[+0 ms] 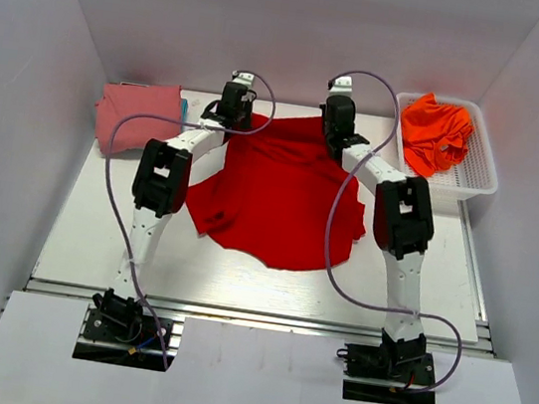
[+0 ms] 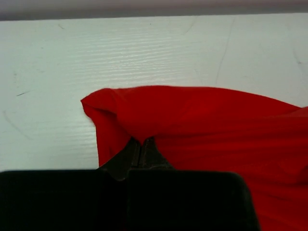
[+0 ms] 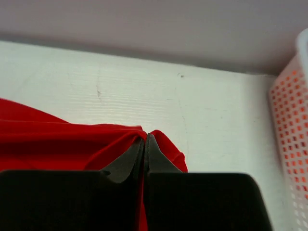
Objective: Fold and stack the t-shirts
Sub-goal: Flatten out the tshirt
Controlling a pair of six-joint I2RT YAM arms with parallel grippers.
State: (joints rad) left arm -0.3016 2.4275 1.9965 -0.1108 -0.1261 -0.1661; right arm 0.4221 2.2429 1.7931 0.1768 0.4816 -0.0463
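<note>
A bright red t-shirt (image 1: 280,199) lies spread over the middle of the white table (image 1: 94,238). My left gripper (image 1: 230,108) is shut on its far left corner, where the red cloth (image 2: 202,120) bunches round the closed tips (image 2: 142,142). At the far right corner my right gripper (image 1: 339,116) is shut on the same shirt, and cloth (image 3: 57,139) folds over both sides of its tips (image 3: 145,136). A folded dusty pink t-shirt (image 1: 136,115) lies at the back left, with a teal-blue edge (image 1: 182,107) showing beside it. An orange t-shirt lies bunched in the basket.
A white mesh basket (image 1: 480,171) stands at the back right, and its wall (image 3: 291,130) is close to the right of my right gripper. The grey back wall rises just beyond the table's far edge.
</note>
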